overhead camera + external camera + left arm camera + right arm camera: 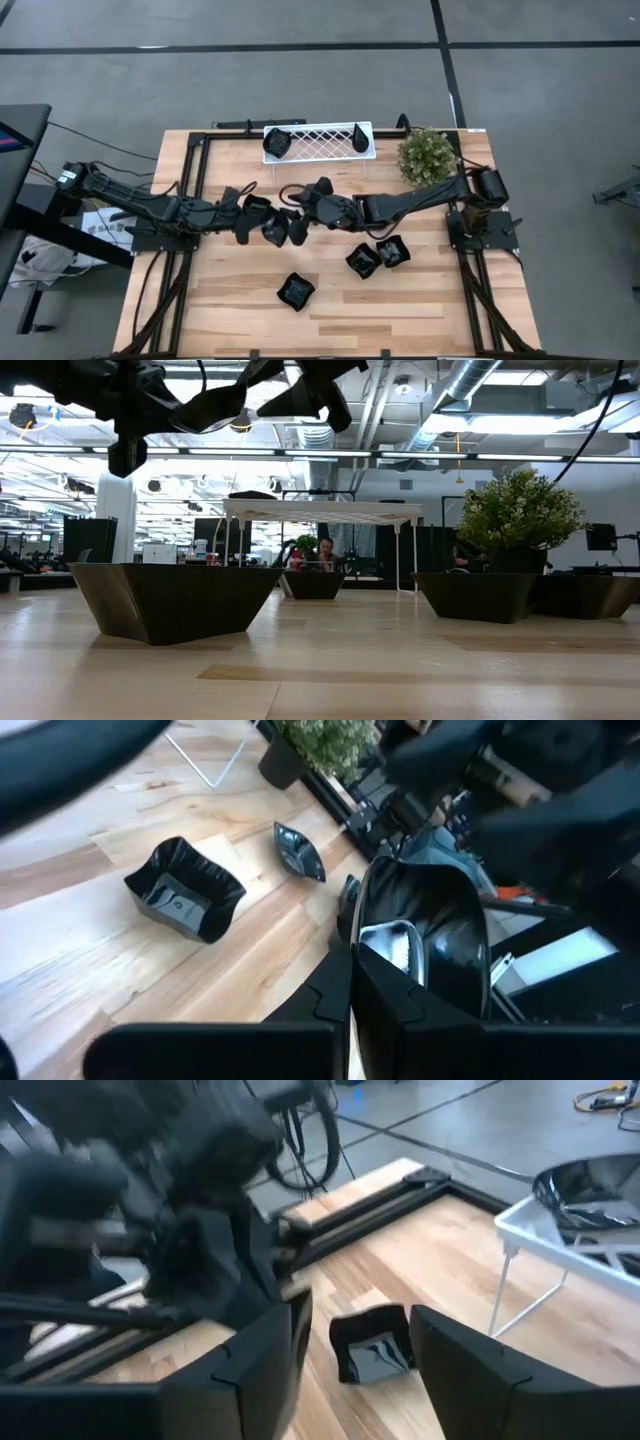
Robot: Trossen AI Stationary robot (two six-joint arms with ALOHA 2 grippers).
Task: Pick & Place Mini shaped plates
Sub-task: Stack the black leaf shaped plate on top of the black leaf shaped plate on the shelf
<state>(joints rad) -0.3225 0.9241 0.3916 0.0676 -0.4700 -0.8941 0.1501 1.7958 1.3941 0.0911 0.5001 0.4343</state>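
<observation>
The left gripper (pixel 352 970) is clamped on the rim of a glossy black mini plate (pixel 425 935), held above mid-table. The right gripper (pixel 355 1345), fingers apart and empty, faces it closely, apparently just clear of the plate. Below its fingers a squarish wavy-rimmed black plate (pixel 372 1345) lies on the wooden table (pixel 420 310).

Glossy black plates (pixel 295 291) on pale wood table (pixel 420 310)
</observation>
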